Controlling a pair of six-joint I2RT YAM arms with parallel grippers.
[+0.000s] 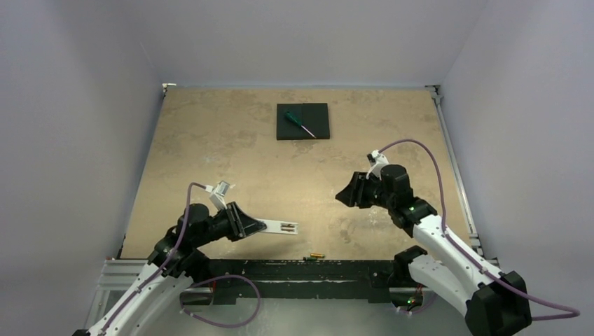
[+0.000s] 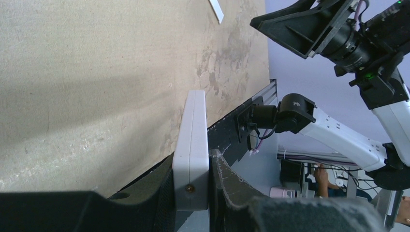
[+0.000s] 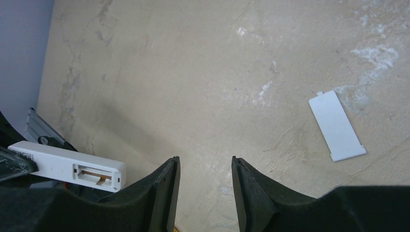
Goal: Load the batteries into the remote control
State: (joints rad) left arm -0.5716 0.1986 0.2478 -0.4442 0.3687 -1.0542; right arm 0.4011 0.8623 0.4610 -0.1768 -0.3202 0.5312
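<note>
Left jaws are clamped on remote control (image 1: pixel 279 227), bay (image 3: pixel 96 175) up, so batteries (image 1: pixel 316 256) at 6 o'clock can be fed by spread right jaws, probably.

Tan, mottled table (image 1: pixel 210 140), with whitish scuffs toward 5 o'clock. Black square pad (image 1: pixel 302 121) lying flat at 12 o'clock. Batteries (image 1: pixel 316 256) side by side, staggered, at 6 o'clock, right by the near edge. Small flat white cover strip (image 3: pixel 337 125) lying on bare tabletop beside the scuffs.
</note>
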